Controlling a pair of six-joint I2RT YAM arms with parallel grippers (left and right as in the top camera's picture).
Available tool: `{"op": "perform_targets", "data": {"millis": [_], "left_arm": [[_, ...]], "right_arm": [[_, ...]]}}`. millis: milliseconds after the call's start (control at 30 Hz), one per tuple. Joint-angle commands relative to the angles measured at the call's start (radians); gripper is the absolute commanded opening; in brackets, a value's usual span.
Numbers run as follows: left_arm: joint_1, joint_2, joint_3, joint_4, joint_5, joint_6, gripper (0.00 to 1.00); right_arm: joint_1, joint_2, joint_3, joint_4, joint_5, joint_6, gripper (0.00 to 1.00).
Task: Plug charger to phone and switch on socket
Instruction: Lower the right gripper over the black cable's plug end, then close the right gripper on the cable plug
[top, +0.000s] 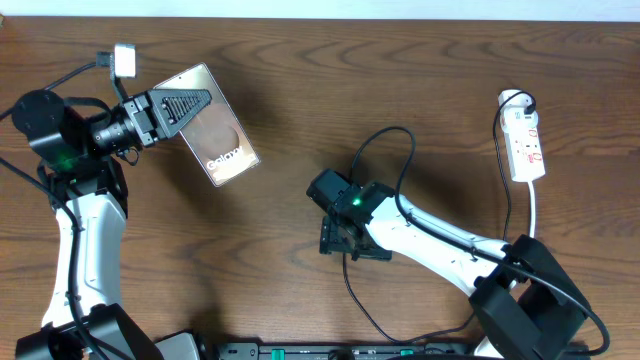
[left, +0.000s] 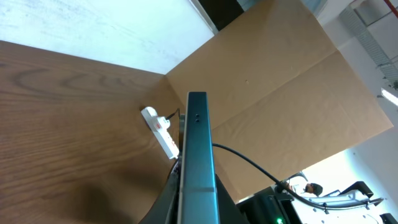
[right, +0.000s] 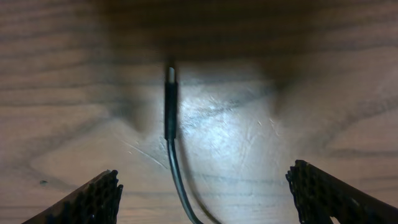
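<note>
Wood table (top: 300, 80): left fingers (top: 185, 103) pinch one phone (top: 225, 150); spread right fingers (right: 93, 199) straddle one charger (right: 170, 109).

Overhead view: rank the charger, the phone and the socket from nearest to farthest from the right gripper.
1. charger: its plug tip lies directly beneath the right gripper.
2. phone: up and to the left, held in the left gripper.
3. socket: farthest, near the right edge.
</note>
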Motion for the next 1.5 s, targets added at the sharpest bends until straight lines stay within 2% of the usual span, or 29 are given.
{"op": "perform_targets", "data": {"millis": [0, 167, 233, 567, 800, 1000, 1100, 1167, 1300, 1467], "left_arm": [[0.003, -0.007, 0.015, 0.011, 0.021, 0.014, 0.07], [0.003, -0.007, 0.014, 0.011, 0.021, 0.013, 0.08], [0.003, -0.007, 0.014, 0.011, 0.021, 0.013, 0.07], [0.003, -0.007, 0.014, 0.011, 0.021, 0.013, 0.07], [0.003, -0.007, 0.014, 0.011, 0.021, 0.013, 0.07], [0.003, -0.007, 0.014, 0.011, 0.021, 0.013, 0.08], [0.003, -0.007, 0.014, 0.011, 0.021, 0.013, 0.07], [0.003, -0.007, 0.014, 0.011, 0.021, 0.013, 0.07], [0.003, -0.007, 0.014, 0.011, 0.021, 0.013, 0.08], [0.003, -0.007, 0.014, 0.011, 0.021, 0.013, 0.07]], "right_arm": [[0.002, 0.016, -0.005, 0.018, 0.039, 0.002, 0.85], [0.002, 0.096, -0.005, 0.04, 0.044, -0.002, 0.85], [-0.006, 0.123, -0.001, 0.043, 0.021, -0.014, 0.82], [-0.035, 0.127, 0.003, 0.043, -0.003, -0.028, 0.78], [-0.035, 0.127, 0.003, 0.044, 0.001, -0.028, 0.59], [-0.035, 0.127, 0.003, 0.046, 0.004, -0.028, 0.3], [-0.035, 0.127, 0.003, 0.046, 0.004, -0.028, 0.24], [-0.035, 0.127, 0.003, 0.046, 0.005, -0.027, 0.25], [-0.035, 0.127, 0.003, 0.051, 0.016, -0.026, 0.32], [-0.041, 0.127, 0.003, 0.068, 0.028, -0.024, 0.33]]}}
